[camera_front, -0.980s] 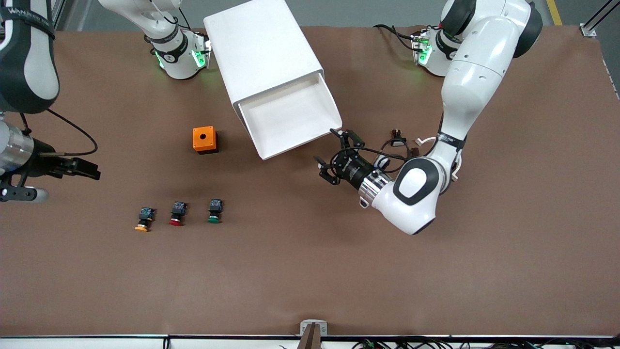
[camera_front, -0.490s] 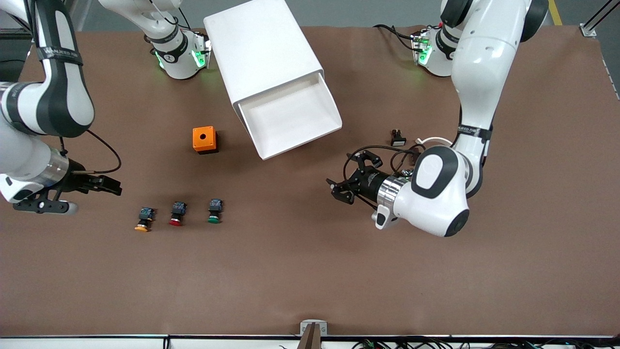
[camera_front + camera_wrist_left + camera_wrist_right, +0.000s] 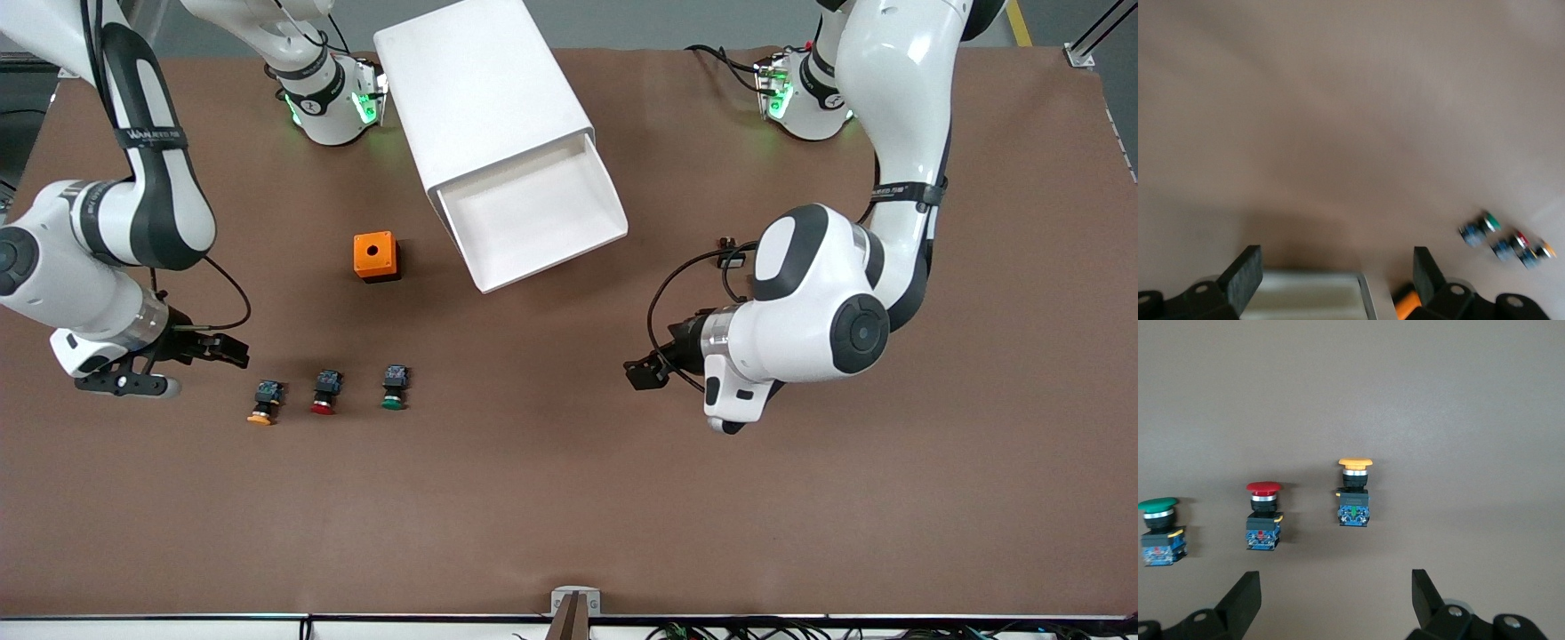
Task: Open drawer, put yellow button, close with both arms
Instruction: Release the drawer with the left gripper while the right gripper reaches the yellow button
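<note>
Right end effector (image 3: 1331, 603) spread wide and empty — the yellow button (image 3: 263, 404) lies on the counter (image 3: 569, 498) just beside it, long axis running cap-first toward the front camera. Left end effector (image 3: 1337, 270) likewise wide and empty — over bare counter, well apart from the pulled-out drawer (image 3: 533, 213).

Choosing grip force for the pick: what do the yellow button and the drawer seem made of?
Yellow button: likely hard plastic; smooth matte cap, silvery, possibly metal collar, black body, blue rear block. Drawer: smooth uniform white walls with rounded edges, probably moulded plastic, though painted metal is possible.
</note>
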You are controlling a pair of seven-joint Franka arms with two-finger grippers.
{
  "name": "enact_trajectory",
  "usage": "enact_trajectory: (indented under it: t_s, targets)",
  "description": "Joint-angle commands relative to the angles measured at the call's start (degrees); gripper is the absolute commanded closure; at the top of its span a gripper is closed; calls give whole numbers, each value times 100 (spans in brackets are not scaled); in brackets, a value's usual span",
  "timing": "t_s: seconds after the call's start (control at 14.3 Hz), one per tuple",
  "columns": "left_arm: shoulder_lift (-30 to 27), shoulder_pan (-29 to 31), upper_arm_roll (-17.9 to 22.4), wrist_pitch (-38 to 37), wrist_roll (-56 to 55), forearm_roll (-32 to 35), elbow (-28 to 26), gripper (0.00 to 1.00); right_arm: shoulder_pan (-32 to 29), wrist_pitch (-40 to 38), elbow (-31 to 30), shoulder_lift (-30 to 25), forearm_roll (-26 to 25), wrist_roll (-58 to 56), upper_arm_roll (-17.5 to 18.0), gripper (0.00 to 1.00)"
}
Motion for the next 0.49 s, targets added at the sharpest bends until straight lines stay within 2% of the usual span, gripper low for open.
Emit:
enact_trajectory:
  t_s: [0.0,0.42]
  targets:
    - [-200,-171,82,213,150,693,-155,1,-36,252,-40,197,94,31,36,0]
    - [-174,-180,29,460,307,2064,-216,1,-28,929,-49,769,103,40,36,0]
